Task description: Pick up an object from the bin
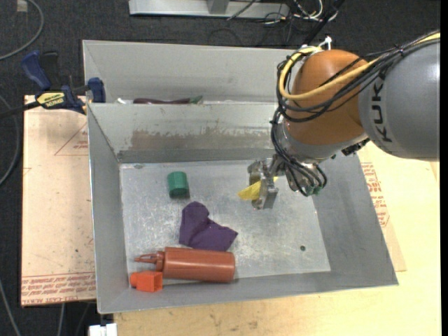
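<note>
Yellow obj (249, 191) right by gripper (264, 189).

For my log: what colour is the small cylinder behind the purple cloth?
The cylinder is green; camera view.

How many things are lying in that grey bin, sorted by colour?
Green cylinder: 1
Purple cloth: 1
Red-brown bottle: 1
Orange block: 1
Yellow piece: 1
Total: 5
</note>
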